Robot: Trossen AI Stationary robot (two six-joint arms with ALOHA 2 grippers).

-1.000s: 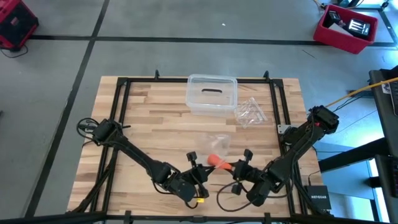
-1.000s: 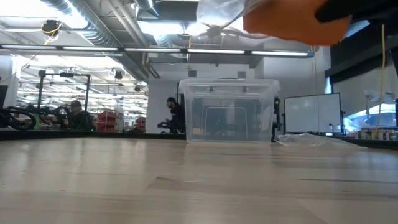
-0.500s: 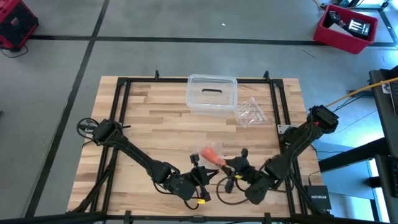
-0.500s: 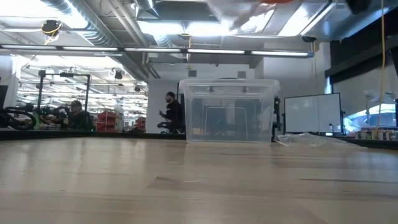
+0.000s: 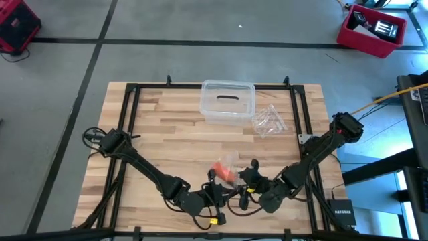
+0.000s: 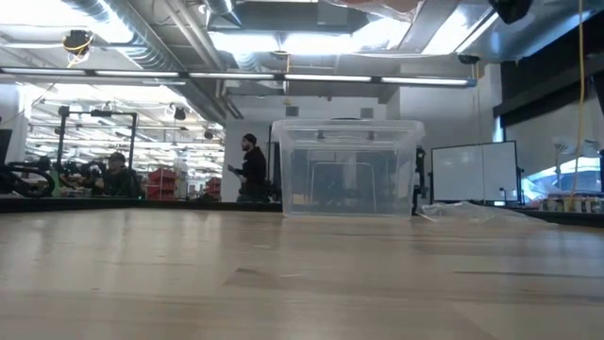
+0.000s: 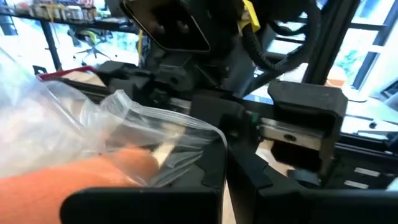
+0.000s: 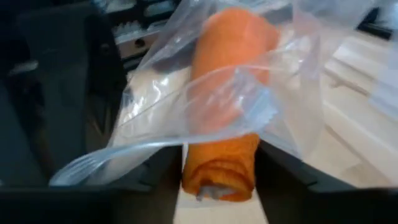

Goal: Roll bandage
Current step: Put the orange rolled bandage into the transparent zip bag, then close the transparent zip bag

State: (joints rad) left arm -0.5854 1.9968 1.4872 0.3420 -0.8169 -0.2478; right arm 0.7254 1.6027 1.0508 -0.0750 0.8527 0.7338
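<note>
2 sets of jaws meet near the desk's front edge, and I see only the left on 1 clear plastic bag (image 8: 236, 93). Left gripper (image 5: 212, 182): jaws pressed together, pinching the bag's edge, as the left wrist view shows. Right gripper (image 5: 249, 175): jaws stand apart on either side of the bandage (image 8: 227, 118); I cannot tell from the right wrist view whether they touch it. Bandage is a compact orange roll, upper part inside the bag, lower end sticking out of the bag between the right jaws. High view puts roll and bag between the 2 grippers, lifted off the desk (image 5: 167, 134). Further back: clear plastic box (image 5: 227, 102) at the far edge, crinkled bag (image 5: 269, 121) just beside it. Low view: person (image 6: 250, 167) standing in the room behind.
</note>
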